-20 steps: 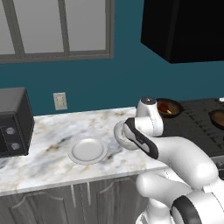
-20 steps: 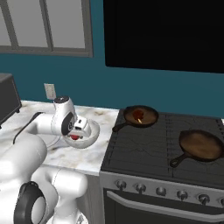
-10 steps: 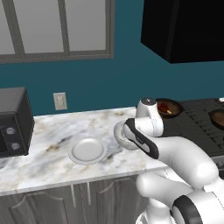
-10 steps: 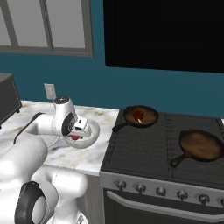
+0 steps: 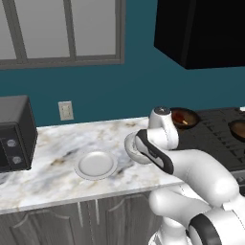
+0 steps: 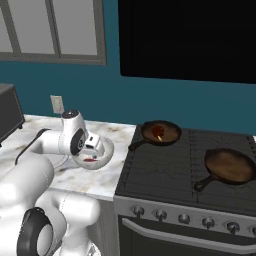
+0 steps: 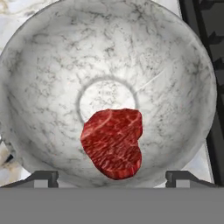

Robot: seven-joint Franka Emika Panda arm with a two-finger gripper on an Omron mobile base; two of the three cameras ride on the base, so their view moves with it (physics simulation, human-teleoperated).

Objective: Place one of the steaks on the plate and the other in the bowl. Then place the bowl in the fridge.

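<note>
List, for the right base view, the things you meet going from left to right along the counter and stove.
Wall socket → bowl holding the red steak → skillet with the dark steak → second skillet, nothing in it.

Base views flank arm, sharing counter [image 5: 57, 143]; hand view close above bowl [image 7: 183, 87].

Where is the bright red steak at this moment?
In the hand view the red steak lies inside the bowl, which stands on the marble counter just left of the stove in the right base view.
</note>
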